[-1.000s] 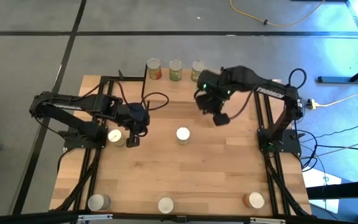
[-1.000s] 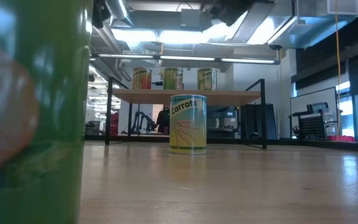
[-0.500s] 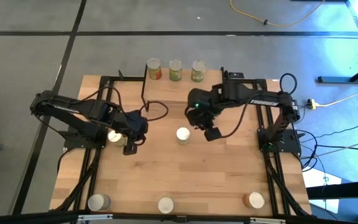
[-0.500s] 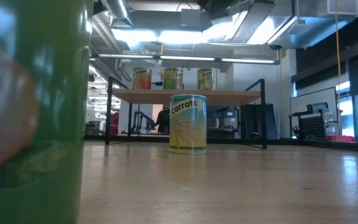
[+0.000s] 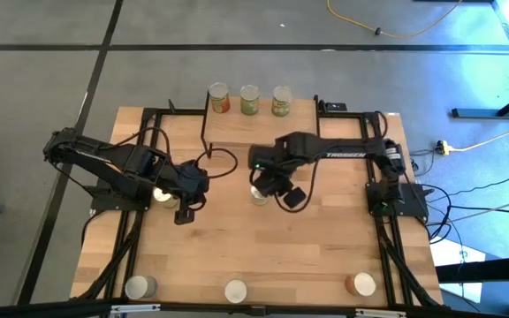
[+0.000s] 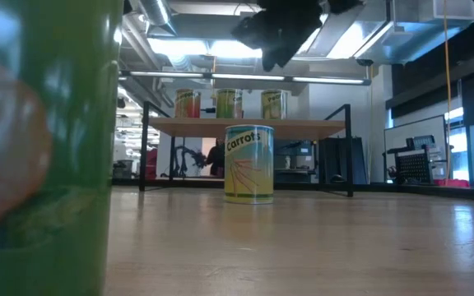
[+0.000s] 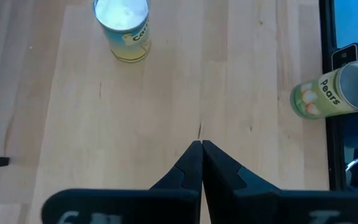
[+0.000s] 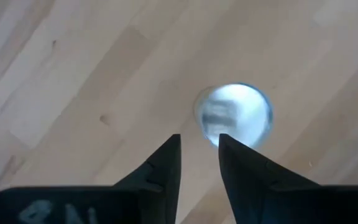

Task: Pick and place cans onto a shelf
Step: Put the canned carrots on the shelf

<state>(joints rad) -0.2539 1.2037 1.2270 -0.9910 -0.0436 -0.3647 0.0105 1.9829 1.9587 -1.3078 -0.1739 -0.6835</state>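
Right fingers: the right gripper [image 8: 199, 146] hangs over the Carrots can [image 5: 258, 193] in the middle of the high view. Its fingers [image 8: 166, 158] are a little bit apart and hold nothing.
Left fingers: the left gripper [image 7: 201, 149] is at the left of the high view, near another can [image 5: 163, 194]. Its fingers are pressed together, with nothing in them.
Shelf: the shelf [image 5: 237, 124] is at the top middle of the desk [image 5: 325, 256]. Three cans [image 5: 249, 99] stand in a row on it.
Other cans: three more [image 5: 236, 291] stand along the bottom edge of the desk.
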